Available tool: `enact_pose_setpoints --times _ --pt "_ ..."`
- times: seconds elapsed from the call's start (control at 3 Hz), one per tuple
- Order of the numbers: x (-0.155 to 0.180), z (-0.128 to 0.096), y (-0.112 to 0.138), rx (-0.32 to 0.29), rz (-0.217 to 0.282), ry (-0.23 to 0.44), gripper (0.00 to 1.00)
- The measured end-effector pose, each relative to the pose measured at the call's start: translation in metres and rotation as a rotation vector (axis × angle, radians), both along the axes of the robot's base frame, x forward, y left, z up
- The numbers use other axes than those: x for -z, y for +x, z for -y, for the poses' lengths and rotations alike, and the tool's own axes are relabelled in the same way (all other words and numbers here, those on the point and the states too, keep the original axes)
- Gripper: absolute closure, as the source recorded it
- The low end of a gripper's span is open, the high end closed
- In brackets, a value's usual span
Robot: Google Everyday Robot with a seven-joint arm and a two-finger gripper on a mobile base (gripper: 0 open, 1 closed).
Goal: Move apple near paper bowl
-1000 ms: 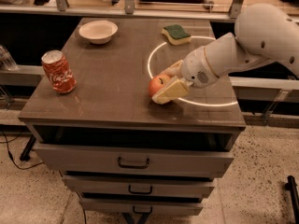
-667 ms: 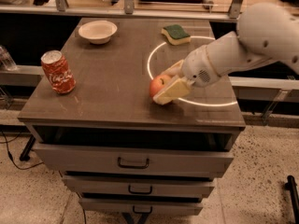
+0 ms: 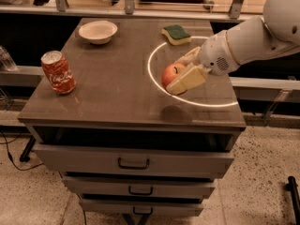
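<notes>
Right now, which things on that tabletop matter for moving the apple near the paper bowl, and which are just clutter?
Job: apple, held in the gripper, right of centre; paper bowl, back left.
Lying about: Coca-Cola can, left edge; sponge, back right.

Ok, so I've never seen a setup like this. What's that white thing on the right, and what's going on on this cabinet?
There is only one picture, looking down from the front at the top of a drawer cabinet. The white thing is a robot arm. Its two-finger gripper, over the right middle of the top, is closed on the apple. A paper bowl sits far left, a sponge far right, and a red cola can at the left edge.
</notes>
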State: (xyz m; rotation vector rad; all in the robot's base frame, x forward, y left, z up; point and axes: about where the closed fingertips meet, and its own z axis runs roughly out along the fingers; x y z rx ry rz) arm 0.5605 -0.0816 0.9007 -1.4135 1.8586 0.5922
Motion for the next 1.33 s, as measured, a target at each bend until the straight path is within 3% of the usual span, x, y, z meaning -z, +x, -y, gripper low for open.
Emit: enact_pose_setpoints --times 0.33,0.67,1.0,1.33 --pt "0.005 -0.024 0.023 -0.04 0.011 0.016 1.0" --pt "0.004 -0.095 0.1 -0.103 0.086 0.063 1.0" --pt "-0.01 -0.141 0.154 -0.094 0.165 0.081 1.0" --pt "-0.016 -0.168 0.197 -0.003 0.216 0.091 1.0"
